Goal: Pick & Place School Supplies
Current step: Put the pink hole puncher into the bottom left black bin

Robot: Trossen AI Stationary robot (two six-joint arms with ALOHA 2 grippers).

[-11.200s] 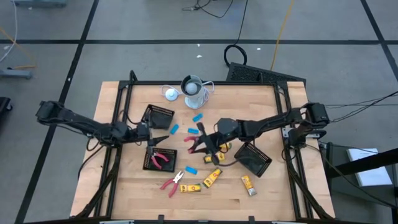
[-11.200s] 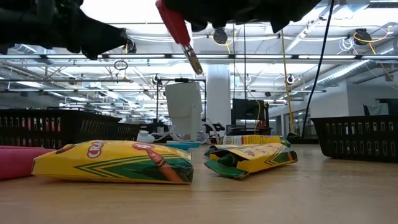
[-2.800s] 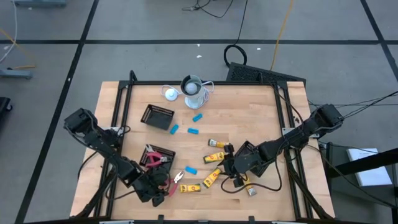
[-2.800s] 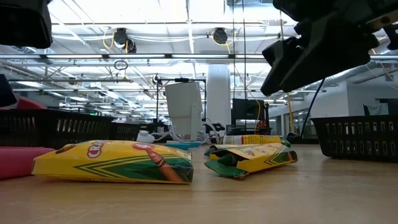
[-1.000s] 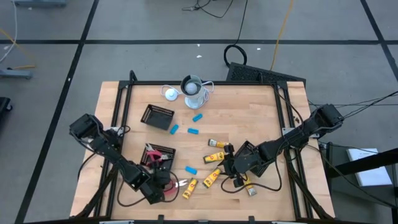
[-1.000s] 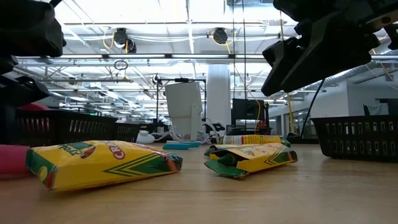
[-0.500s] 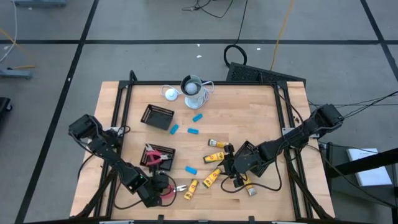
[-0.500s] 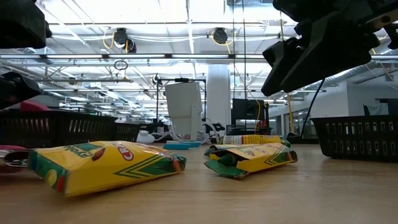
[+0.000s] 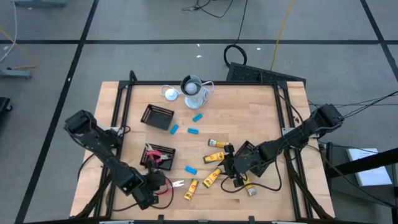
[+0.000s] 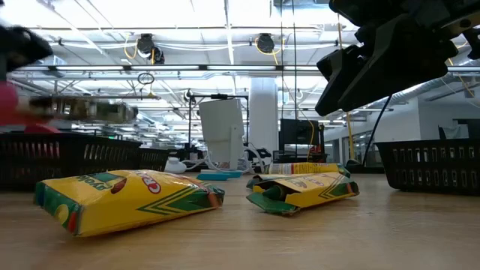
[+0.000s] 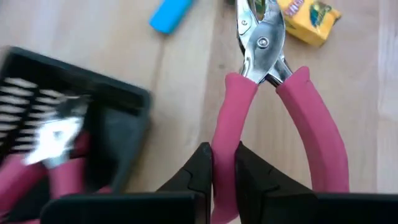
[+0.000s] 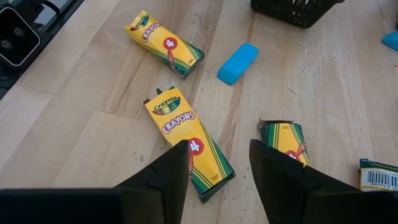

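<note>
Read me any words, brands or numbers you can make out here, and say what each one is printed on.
"CRAYONS": yellow crayon box below the right gripper.
"4": red circle on that same box.
Second crayon box: "CRAYONS" and "4".
Barcode label: digits unreadable.
Crayon box in the low view: logo partly shown, unreadable.

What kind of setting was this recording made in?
Most likely an open-plan robotics lab or workshop. The wooden table stands on a grey floor marked with dark tape lines, cables trail across that floor, and the low view shows an exposed ceiling with strip lights above equipment and workstations.
</note>
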